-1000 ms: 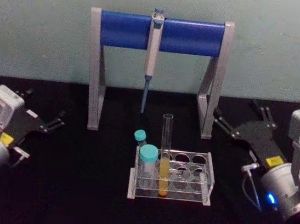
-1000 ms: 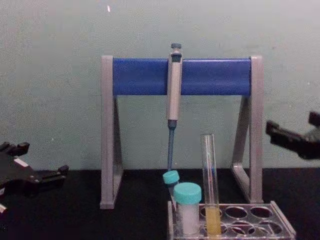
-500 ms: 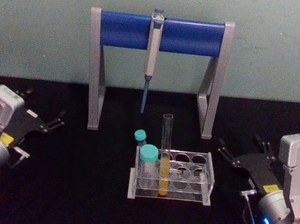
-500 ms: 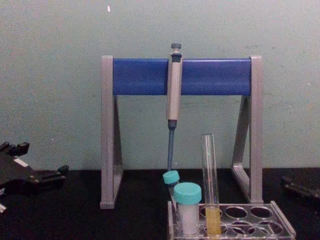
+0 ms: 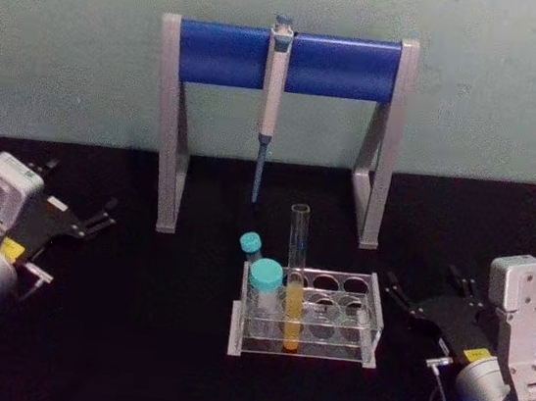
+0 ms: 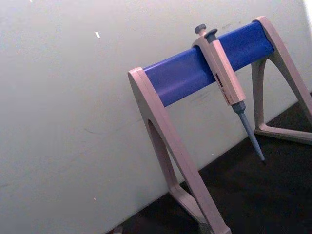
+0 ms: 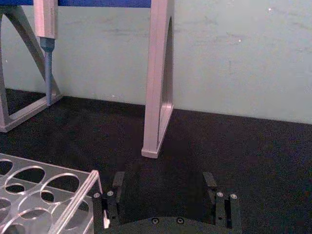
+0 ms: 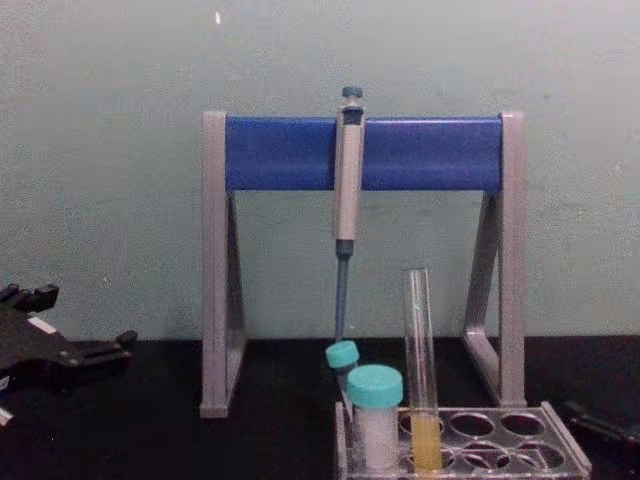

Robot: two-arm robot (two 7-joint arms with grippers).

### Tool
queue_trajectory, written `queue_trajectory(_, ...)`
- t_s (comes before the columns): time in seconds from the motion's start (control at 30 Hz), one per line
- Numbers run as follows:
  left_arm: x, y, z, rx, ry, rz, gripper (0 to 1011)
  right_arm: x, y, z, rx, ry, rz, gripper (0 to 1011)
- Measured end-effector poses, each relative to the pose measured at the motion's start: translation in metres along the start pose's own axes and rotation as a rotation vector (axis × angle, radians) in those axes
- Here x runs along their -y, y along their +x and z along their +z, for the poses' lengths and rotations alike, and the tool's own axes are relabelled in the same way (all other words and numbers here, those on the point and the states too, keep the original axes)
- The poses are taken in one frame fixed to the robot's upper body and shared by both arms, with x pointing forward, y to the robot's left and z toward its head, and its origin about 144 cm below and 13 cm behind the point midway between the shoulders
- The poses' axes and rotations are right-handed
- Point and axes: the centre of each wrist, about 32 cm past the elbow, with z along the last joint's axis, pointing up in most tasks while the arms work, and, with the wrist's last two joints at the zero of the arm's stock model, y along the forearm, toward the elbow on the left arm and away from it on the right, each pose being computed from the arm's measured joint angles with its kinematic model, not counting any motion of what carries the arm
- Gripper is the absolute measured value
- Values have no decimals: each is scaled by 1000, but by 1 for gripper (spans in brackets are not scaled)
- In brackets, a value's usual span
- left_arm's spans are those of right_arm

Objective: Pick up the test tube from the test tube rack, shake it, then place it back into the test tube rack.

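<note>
Right gripper lowered beside test tube rack, test tube upright, yellow-orange liquid

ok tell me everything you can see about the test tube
The test tube is a tall, slim, clear tube with an open top and yellow-orange liquid in its lower part. It stands upright in a front-row hole of the clear rack, beside a teal-capped vial. Neither gripper touches it.

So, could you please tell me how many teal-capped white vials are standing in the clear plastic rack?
2. The nearer teal-capped white vial stands in the front row at the left end of the clear plastic rack; the second teal-capped vial stands directly behind it. None seem hidden.
</note>
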Motion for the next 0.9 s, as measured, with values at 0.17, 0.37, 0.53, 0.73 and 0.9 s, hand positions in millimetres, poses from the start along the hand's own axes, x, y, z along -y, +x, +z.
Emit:
queue_trajectory(0.17,0,0,0,0,0,0,1001,0,0,0,0,-1,1,1000)
queue_trajectory(0.37,0,0,0,0,0,0,1001,0,0,0,2,1,1,1000)
queue_trajectory(0.53,0,0,0,0,0,0,1001,0,0,1,2,2,1,1000)
queue_trajectory(0.73,0,0,0,0,0,0,1001,0,0,1,2,4,1,1000)
queue_trajectory(0.9,0,0,0,0,0,0,1001,0,0,1,2,4,2,1000)
